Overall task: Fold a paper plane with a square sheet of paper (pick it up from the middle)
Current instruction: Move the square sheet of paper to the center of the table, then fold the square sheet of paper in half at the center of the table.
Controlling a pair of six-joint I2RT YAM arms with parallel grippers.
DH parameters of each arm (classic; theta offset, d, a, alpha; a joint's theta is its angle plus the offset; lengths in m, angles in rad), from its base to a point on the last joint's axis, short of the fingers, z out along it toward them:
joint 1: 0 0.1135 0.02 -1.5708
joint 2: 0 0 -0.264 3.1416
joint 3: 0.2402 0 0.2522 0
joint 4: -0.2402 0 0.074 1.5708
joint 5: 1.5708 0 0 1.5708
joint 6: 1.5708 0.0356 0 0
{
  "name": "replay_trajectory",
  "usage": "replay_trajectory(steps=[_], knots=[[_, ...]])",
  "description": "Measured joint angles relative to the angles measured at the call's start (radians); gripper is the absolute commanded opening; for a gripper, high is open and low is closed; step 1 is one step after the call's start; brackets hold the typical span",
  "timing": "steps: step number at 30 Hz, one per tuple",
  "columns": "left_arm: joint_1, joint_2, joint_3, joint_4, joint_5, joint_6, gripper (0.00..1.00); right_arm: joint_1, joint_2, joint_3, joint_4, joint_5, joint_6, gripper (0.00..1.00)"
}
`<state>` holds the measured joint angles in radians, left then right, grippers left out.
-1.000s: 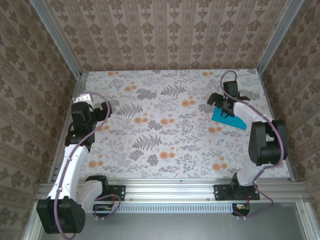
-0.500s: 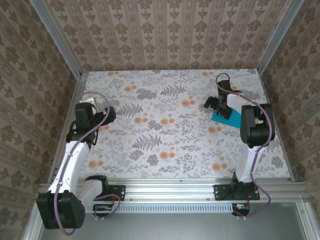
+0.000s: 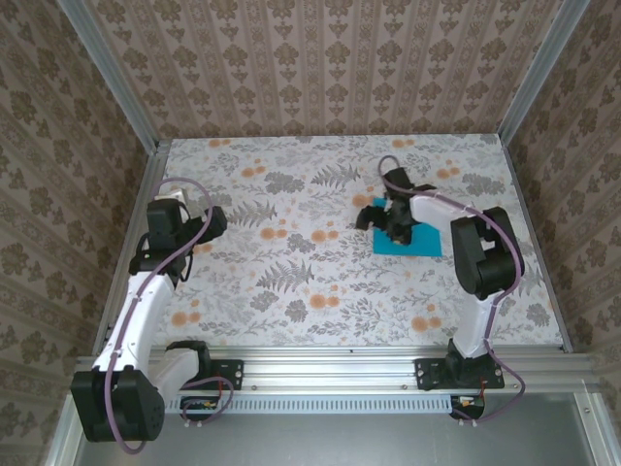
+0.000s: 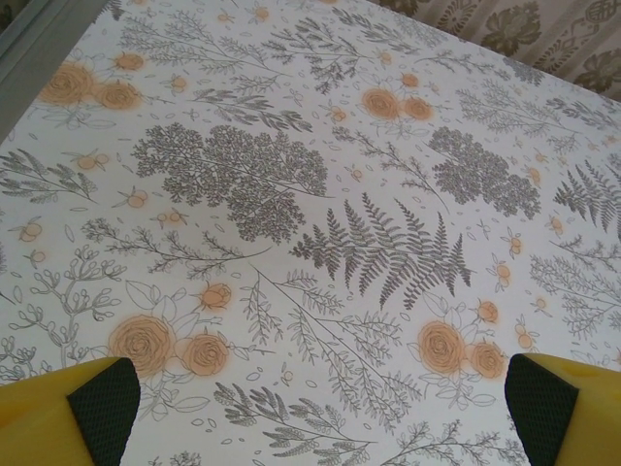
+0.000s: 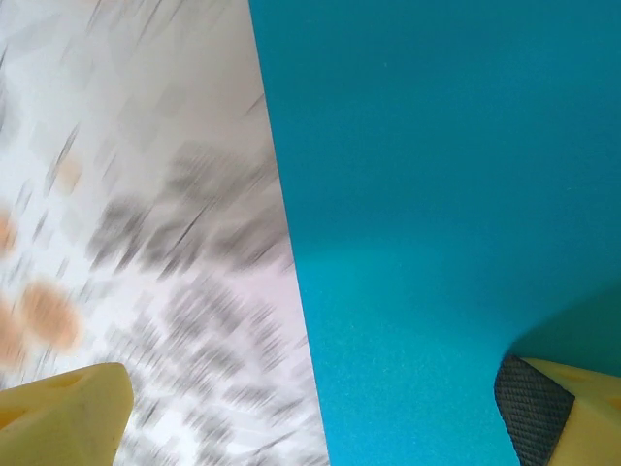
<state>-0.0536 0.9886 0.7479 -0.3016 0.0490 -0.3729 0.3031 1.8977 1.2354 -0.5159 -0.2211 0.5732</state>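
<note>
Left arm upright along the table's (image 3: 291,320) 9 o'clock edge, left gripper (image 3: 208,222) facing 3 o'clock, jaws wide and empty; right arm elbow-bent, reaching toward 10 o'clock, right gripper (image 3: 386,225) spread wide astride the left edge of the square sheet of paper (image 3: 421,243), flat at 3 o'clock from table centre.

The floral table (image 3: 291,291) carries one flat teal square sheet of paper (image 3: 427,243), directly beneath my right pincer (image 3: 390,219).
</note>
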Motion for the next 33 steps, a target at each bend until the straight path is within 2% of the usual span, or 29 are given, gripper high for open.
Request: replay_trajectory(steps=[5, 9, 12, 17, 22, 33], knots=[[-0.016, 0.001, -0.014, 0.01, 0.011, -0.014, 1.0, 0.179, -0.026, -0.043, 0.022, -0.08, 0.055, 0.98], [-0.031, 0.012, -0.029, 0.01, 0.019, -0.028, 1.0, 0.254, -0.026, -0.039, 0.032, -0.13, 0.093, 0.98], [-0.042, 0.019, -0.036, 0.01, 0.025, -0.04, 1.0, 0.25, -0.029, 0.01, -0.035, -0.097, 0.076, 1.0], [-0.069, 0.029, -0.042, 0.011, 0.035, -0.064, 1.0, 0.219, -0.078, 0.148, -0.173, 0.098, -0.032, 1.0], [-0.098, 0.054, -0.051, 0.018, 0.038, -0.081, 1.0, 0.183, -0.06, 0.228, -0.266, 0.221, -0.129, 1.0], [-0.131, 0.098, -0.056, 0.018, 0.034, -0.097, 1.0, 0.175, 0.151, 0.297, -0.335, 0.244, -0.205, 1.0]])
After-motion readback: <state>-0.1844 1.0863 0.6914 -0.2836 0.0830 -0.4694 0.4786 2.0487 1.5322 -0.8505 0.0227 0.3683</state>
